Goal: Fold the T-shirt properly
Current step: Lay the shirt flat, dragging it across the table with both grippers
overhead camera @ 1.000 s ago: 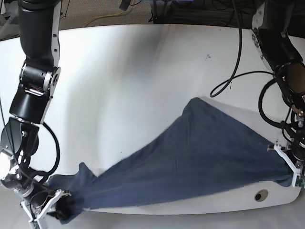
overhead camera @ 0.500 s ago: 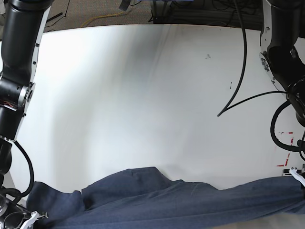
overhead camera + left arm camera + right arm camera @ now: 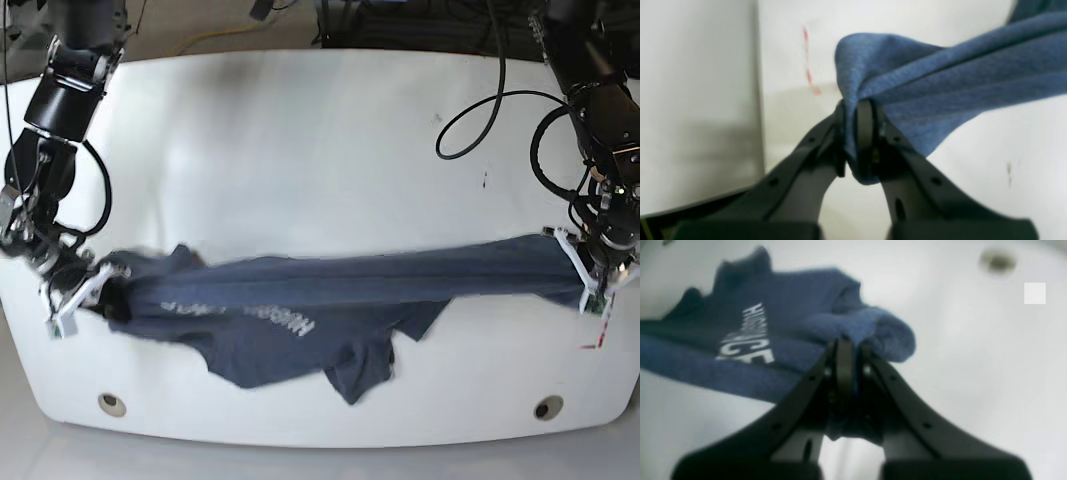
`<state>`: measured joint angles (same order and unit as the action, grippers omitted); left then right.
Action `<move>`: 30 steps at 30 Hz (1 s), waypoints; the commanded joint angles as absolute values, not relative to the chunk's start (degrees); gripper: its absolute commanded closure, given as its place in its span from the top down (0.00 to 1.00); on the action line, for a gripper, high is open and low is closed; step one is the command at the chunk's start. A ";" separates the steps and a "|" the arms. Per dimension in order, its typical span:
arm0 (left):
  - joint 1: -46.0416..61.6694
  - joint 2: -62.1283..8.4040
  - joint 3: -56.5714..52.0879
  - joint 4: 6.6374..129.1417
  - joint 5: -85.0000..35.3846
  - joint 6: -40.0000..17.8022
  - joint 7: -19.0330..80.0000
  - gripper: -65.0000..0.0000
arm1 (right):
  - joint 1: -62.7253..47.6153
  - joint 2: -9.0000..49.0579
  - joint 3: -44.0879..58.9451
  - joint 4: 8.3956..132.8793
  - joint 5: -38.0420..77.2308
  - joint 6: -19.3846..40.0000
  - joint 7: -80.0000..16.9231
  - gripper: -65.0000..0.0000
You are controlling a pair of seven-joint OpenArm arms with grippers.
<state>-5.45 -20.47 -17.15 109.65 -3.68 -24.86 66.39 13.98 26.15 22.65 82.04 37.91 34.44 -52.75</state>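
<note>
The dark blue T-shirt (image 3: 330, 300) hangs stretched in a long band across the white table (image 3: 300, 150), its loose lower part sagging onto the table with white lettering (image 3: 285, 322) showing. My left gripper (image 3: 583, 282) is shut on the shirt's right end; in the left wrist view the fabric (image 3: 940, 80) is bunched between the black fingers (image 3: 864, 133). My right gripper (image 3: 85, 298) is shut on the shirt's left end; the right wrist view shows the cloth (image 3: 853, 326) pinched at the fingertips and the print (image 3: 750, 340) beside them.
Two round holes (image 3: 112, 404) (image 3: 546, 408) sit near the table's front edge. Red marks (image 3: 596, 340) lie near the right edge, just beside my left gripper. Black cables (image 3: 480, 110) loop over the table's back right.
My arms have shifted between frames. The shirt, earlier slack and low near the front edge, is now pulled out in a band across the table's middle between both grippers.
</note>
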 commanded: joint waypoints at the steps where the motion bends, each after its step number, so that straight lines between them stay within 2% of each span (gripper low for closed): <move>1: -3.21 -21.58 -17.63 110.55 -2.51 -24.48 63.52 0.00 | 11.30 25.19 24.84 85.67 38.90 34.33 -50.95 0.00; 6: 4.79 -21.85 -17.71 110.46 -2.33 -24.48 61.49 0.00 | 0.92 20.62 28.09 89.27 38.99 34.33 -50.95 0.00; 13: 12.18 -21.67 -21.05 110.29 -2.42 -25.54 61.32 0.00 | -8.22 15.43 32.66 92.79 38.55 34.33 -50.95 0.00; 18: 15.34 -21.67 -21.23 110.29 -2.15 -29.05 61.32 0.00 | -12.53 13.58 35.74 95.16 38.73 34.33 -50.95 0.00; 26: 19.30 -21.14 -21.14 109.85 -2.15 -29.32 61.32 0.00 | -17.45 13.32 36.18 95.78 38.90 34.33 -50.95 0.00; 30: 19.30 -21.23 -21.14 105.80 -2.15 -29.32 58.86 0.00 | -18.95 13.14 36.18 95.78 38.46 34.07 -50.95 0.00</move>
